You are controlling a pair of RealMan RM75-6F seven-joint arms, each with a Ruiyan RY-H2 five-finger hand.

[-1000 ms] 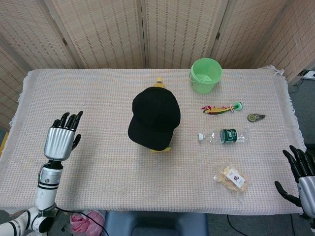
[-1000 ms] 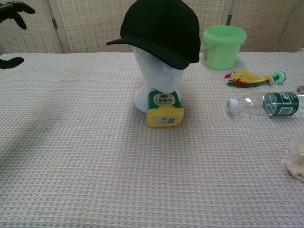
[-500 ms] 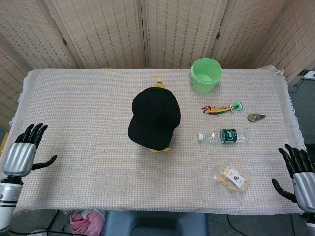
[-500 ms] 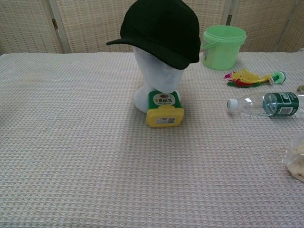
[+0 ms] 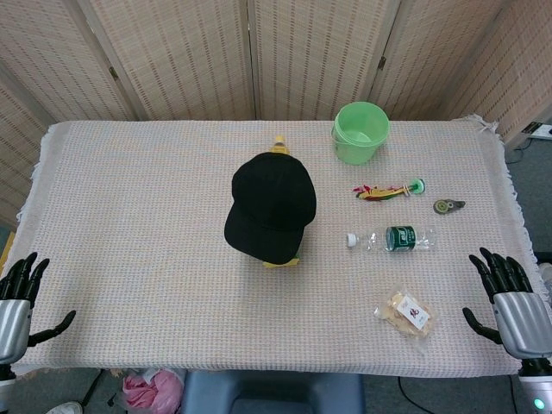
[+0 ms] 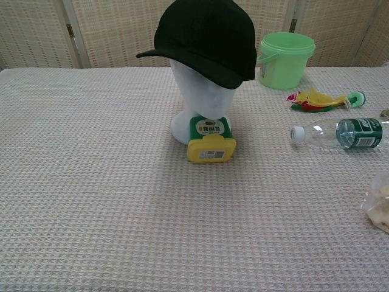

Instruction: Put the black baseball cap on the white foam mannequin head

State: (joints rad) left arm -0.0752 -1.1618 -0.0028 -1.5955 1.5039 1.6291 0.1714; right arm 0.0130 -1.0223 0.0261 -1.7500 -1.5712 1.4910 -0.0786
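Left hand dropping back, left hand (image 5: 15, 302) and right hand (image 5: 513, 306) spreading empty, showing head view only; one black baseball cap (image 6: 206, 39) sitting on one white foam mannequin head (image 6: 197, 100).

We can read no word or number outright. The yellow-and-green jar (image 6: 210, 140) lying on the surface bears a green label with an oval emblem and a pale strip of print, and a barcode-like patch on its yellow end, all too small to make out. The clear bottle (image 6: 343, 132) carries a dark green label with white lettering we cannot decipher. The snack bag (image 5: 407, 312) shows a white label with a small red mark, unreadable.
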